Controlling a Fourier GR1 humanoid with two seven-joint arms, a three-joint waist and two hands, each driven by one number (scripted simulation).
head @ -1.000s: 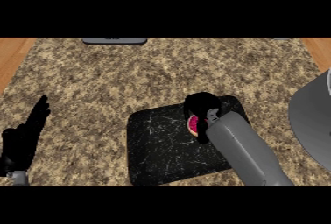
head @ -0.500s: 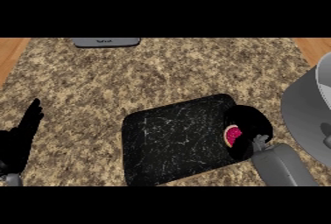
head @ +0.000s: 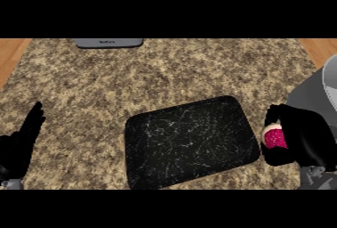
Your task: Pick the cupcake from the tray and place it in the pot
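Note:
My right hand (head: pixel 304 140) is at the right edge of the view, curled round the pink-topped cupcake (head: pixel 273 139). Only part of the cupcake shows between the fingers and thumb. The hand holds it just right of the black tray (head: pixel 187 140), which lies bare in the middle of the counter. The grey pot (head: pixel 314 91) shows only as a rim and wall at the far right, directly behind the right hand. My left hand (head: pixel 20 144) rests open at the lower left, fingers pointing up.
A grey flat object (head: pixel 108 42) lies at the far edge of the speckled stone counter (head: pixel 164 75). Wooden floor (head: pixel 12 51) shows past the counter's left and right far corners.
My right hand has carried the cupcake from over the tray's right part to beyond its right edge, toward the pot. The view has hardly shifted, so the tray sits in about the same place. The left hand stays put.

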